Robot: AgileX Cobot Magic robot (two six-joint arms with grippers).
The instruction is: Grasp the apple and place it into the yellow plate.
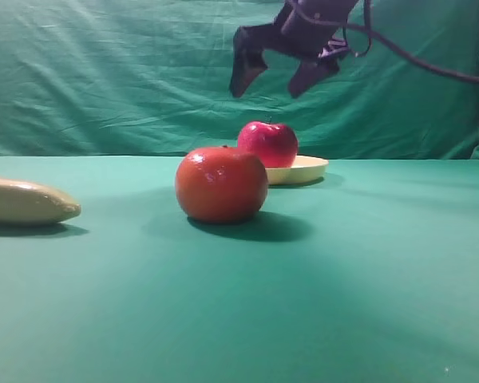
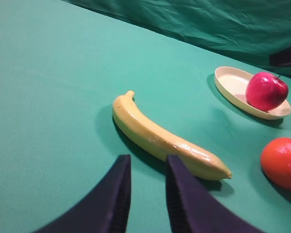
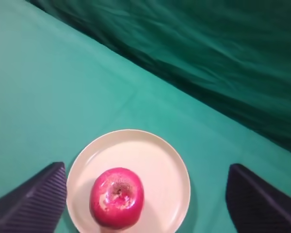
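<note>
crimson apple seated in plate, right gripper clear above

dark right gripper (image 1: 278, 76) hangs above the plate with its jaws spread wide and nothing between them; in the right wrist view the two fingers (image 3: 29, 204) sit at the far edges of the frame, well apart from the fruit. this spread reads as a release posture. directly below, the apple (image 3: 117, 197) rests inside the yellow plate (image 3: 160, 160), set toward the near rim rather than centred, dimple up. judged from this, placement is complete. the left gripper (image 2: 145, 194) hovers low over the green cloth (image 1: 343, 279), jaws narrowly parted and empty, just beside the banana (image 2: 165, 138). the orange-red fruit (image 1: 221, 183) lies on the cloth in front of the plate, apart from it.
</note>
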